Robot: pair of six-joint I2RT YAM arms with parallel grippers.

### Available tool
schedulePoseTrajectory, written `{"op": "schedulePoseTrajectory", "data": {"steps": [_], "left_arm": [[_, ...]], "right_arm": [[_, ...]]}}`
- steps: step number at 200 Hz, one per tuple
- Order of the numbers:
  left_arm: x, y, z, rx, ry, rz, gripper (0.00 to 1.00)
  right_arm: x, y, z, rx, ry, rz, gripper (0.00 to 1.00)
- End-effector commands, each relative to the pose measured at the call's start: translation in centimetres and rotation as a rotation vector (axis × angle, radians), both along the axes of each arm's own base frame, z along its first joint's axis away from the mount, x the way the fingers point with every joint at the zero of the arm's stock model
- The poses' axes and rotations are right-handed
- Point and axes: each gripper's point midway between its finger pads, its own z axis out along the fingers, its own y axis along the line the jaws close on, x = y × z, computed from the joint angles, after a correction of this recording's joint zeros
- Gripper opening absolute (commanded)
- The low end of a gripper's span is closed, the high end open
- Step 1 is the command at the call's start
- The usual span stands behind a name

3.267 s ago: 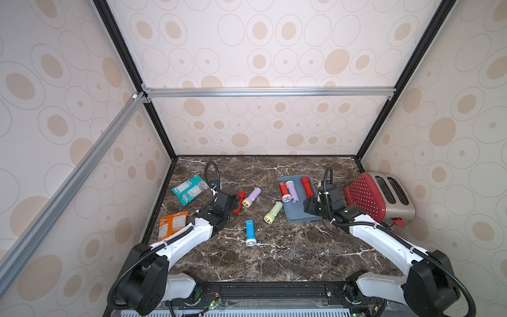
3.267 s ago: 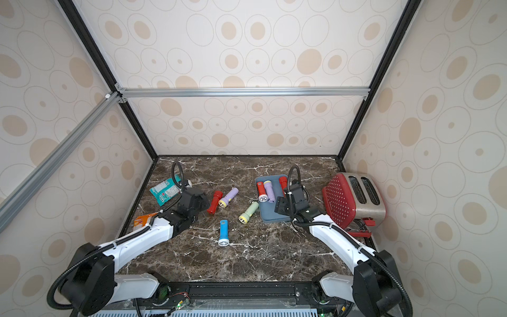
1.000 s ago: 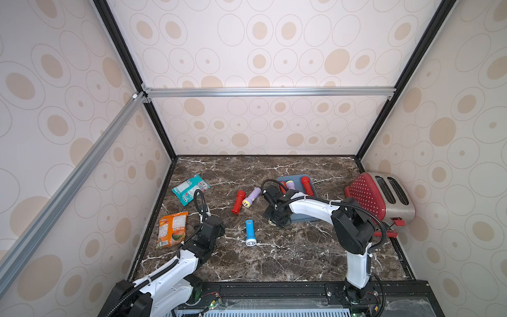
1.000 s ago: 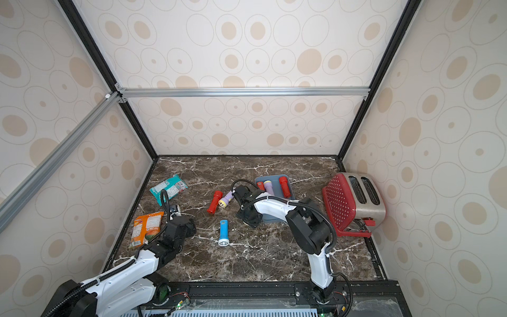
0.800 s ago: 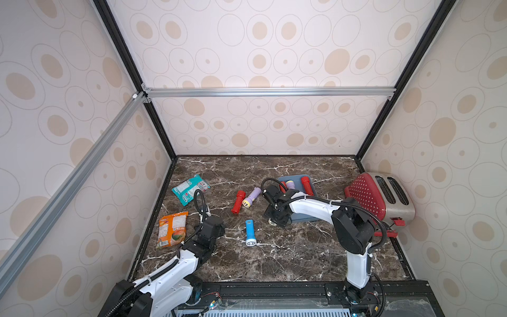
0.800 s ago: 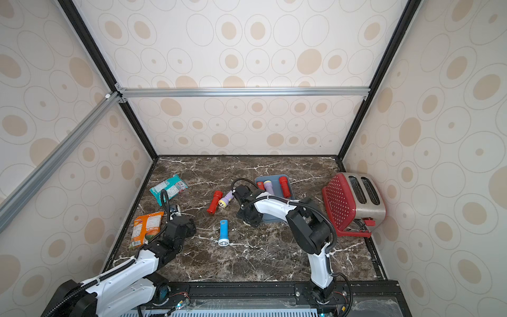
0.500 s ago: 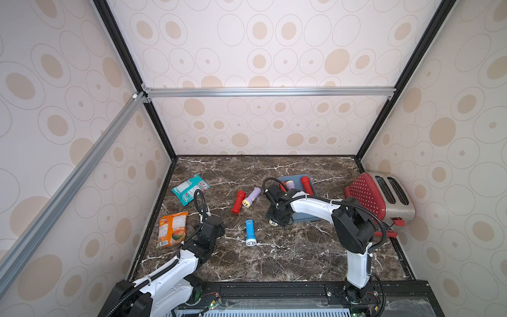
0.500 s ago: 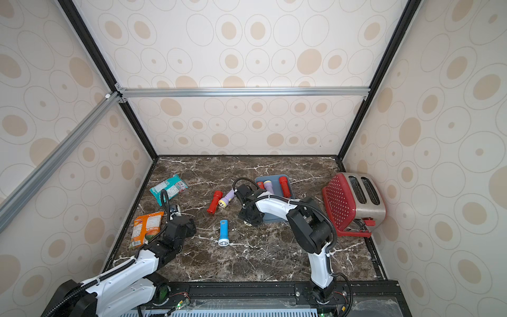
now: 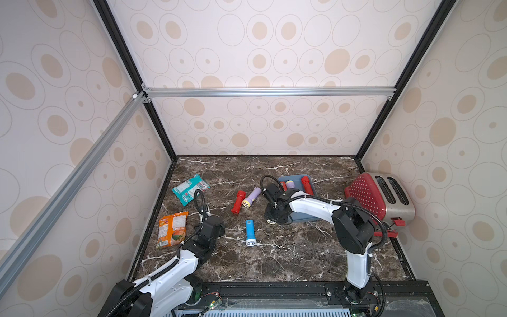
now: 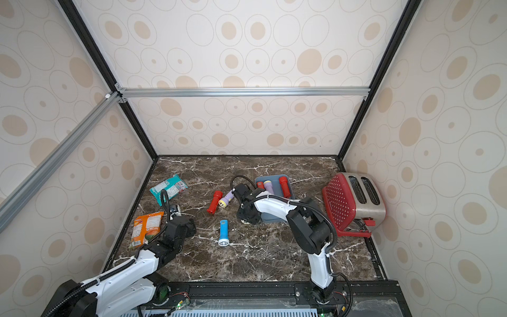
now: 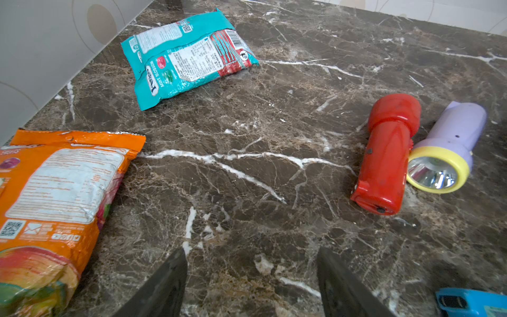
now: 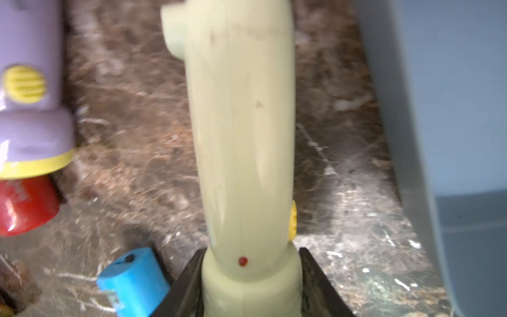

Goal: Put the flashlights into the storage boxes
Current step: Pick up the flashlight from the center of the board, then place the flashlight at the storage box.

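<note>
The jaws of the right gripper [image 12: 251, 251] clamp the head of the pale green flashlight [image 12: 241, 123] — long axis far-to-near, head nearest, just left of the tray [image 12: 452, 96]. Left gripper [image 11: 251, 250] jaws stand apart. One tray; seven flashlights — three red [image 9: 238, 201], two lilac [image 9: 251, 197], one blue [image 9: 250, 232], one green.

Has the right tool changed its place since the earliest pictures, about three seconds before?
Yes. The right tool went from the toaster side of the tray to its opposite side, where it now grips the pale green flashlight.
</note>
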Motion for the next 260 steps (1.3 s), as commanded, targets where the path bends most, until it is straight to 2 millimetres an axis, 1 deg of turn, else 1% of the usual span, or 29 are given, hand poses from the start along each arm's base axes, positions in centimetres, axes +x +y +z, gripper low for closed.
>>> {"op": "schedulePoseTrajectory", "data": {"steps": [1, 43, 62, 78, 98, 120, 145, 169, 180, 193, 212, 236, 260], "left_arm": [[0.7, -0.1, 1.2, 0.0, -0.037, 0.001, 0.74], [0.7, -0.1, 1.2, -0.001, -0.036, -0.001, 0.74], [0.7, 0.0, 1.3, -0.001, -0.038, 0.002, 0.74], [0.6, 0.1, 1.4, -0.003, -0.043, 0.005, 0.74], [0.5, 0.1, 1.4, -0.008, -0.047, 0.007, 0.75], [0.4, -0.1, 1.5, -0.019, -0.054, -0.006, 0.75], [0.5, -0.5, 1.4, -0.024, -0.052, -0.029, 0.75], [0.7, -0.9, 1.1, -0.024, -0.034, -0.05, 0.75], [0.8, -1.1, 0.8, -0.019, -0.02, -0.056, 0.75], [1.0, -1.2, 0.6, -0.016, -0.007, -0.06, 0.75], [1.1, -1.3, 0.4, -0.01, 0.006, -0.06, 0.74], [1.0, -1.2, 0.5, -0.013, 0.002, -0.056, 0.74], [0.8, -1.1, 0.7, -0.021, -0.013, -0.052, 0.74]], "right_arm": [[1.0, 0.9, 2.9, -0.002, -0.111, 0.104, 0.44], [2.4, 1.1, 5.9, -0.019, -0.257, 0.243, 0.43], [2.9, 0.3, 6.8, -0.033, -0.295, 0.278, 0.43], [3.6, -1.3, 7.5, -0.07, -0.325, 0.273, 0.43], [5.0, -4.1, 8.8, -0.111, -0.379, 0.255, 0.43], [6.3, -7.0, 9.8, -0.125, -0.418, 0.228, 0.43], [7.1, -10.4, 9.5, -0.159, -0.415, 0.203, 0.43], [7.9, -13.2, 8.0, -0.237, -0.375, 0.214, 0.43], [8.4, -14.1, 7.3, -0.266, -0.348, 0.226, 0.43], [8.6, -14.7, 6.2, -0.305, -0.305, 0.257, 0.43], [9.1, -15.4, 5.1, -0.373, -0.265, 0.305, 0.44], [9.6, -16.0, 4.5, -0.41, -0.255, 0.348, 0.45], [10.3, -16.8, 4.2, -0.41, -0.252, 0.343, 0.45]]}}
